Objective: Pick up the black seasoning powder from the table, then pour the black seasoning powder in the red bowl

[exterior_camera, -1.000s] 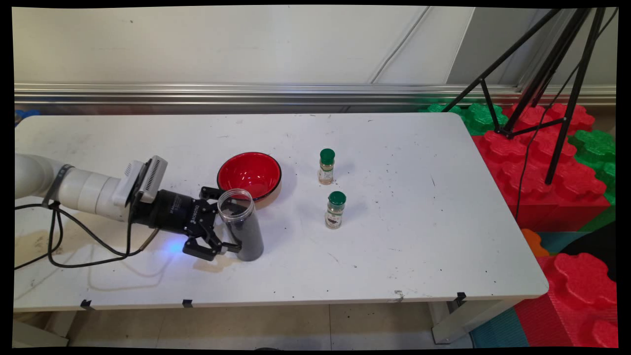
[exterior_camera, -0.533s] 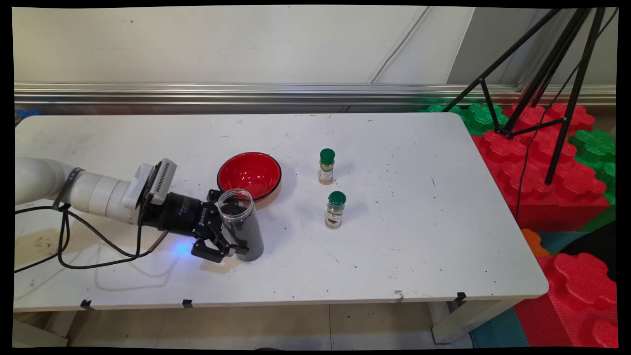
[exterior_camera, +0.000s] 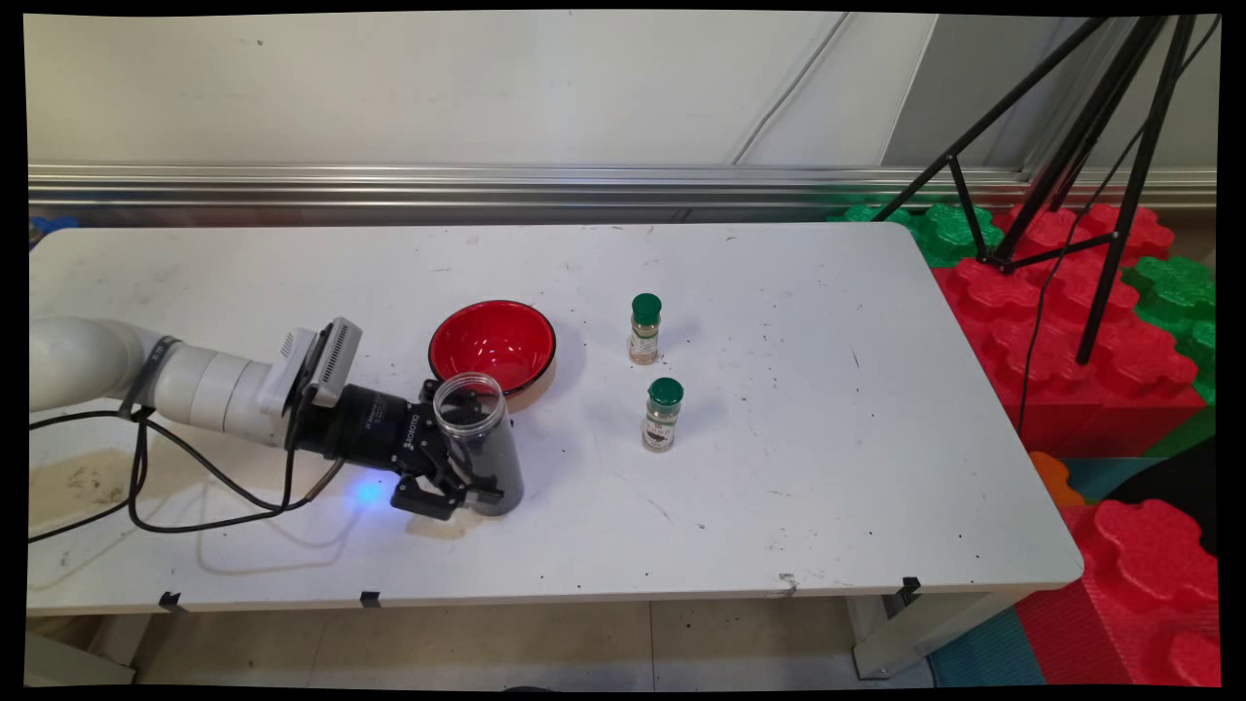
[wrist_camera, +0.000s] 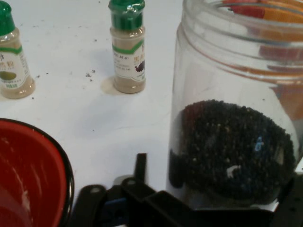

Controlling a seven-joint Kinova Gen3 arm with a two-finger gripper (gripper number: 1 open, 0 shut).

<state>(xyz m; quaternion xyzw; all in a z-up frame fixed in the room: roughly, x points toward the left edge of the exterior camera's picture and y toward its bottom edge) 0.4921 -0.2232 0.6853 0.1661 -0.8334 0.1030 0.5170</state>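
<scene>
A clear plastic jar (exterior_camera: 484, 443) with no lid, about half full of small black grains, stands upright on the white table (exterior_camera: 779, 438) just in front of a red bowl (exterior_camera: 493, 343). My gripper (exterior_camera: 479, 456) reaches in low from the left and is open, with one finger on each side of the jar. In the hand view the jar (wrist_camera: 236, 142) fills the right half. The right finger is against its wall, while the left finger (wrist_camera: 140, 163) stands a little way off it. The bowl's rim (wrist_camera: 64, 165) shows at the lower left.
Two small spice bottles with green caps stand right of the bowl, one farther back (exterior_camera: 644, 329) and one nearer (exterior_camera: 663, 414). Black cables (exterior_camera: 146, 487) hang from the arm onto the table's left part. A black tripod (exterior_camera: 1071, 146) and red and green foam blocks (exterior_camera: 1081, 331) stand past the right edge.
My gripper has slid right along the table until the jar sits deep between its fingers. The fingers have drawn closer together around it, and the jar has shifted very slightly right.
</scene>
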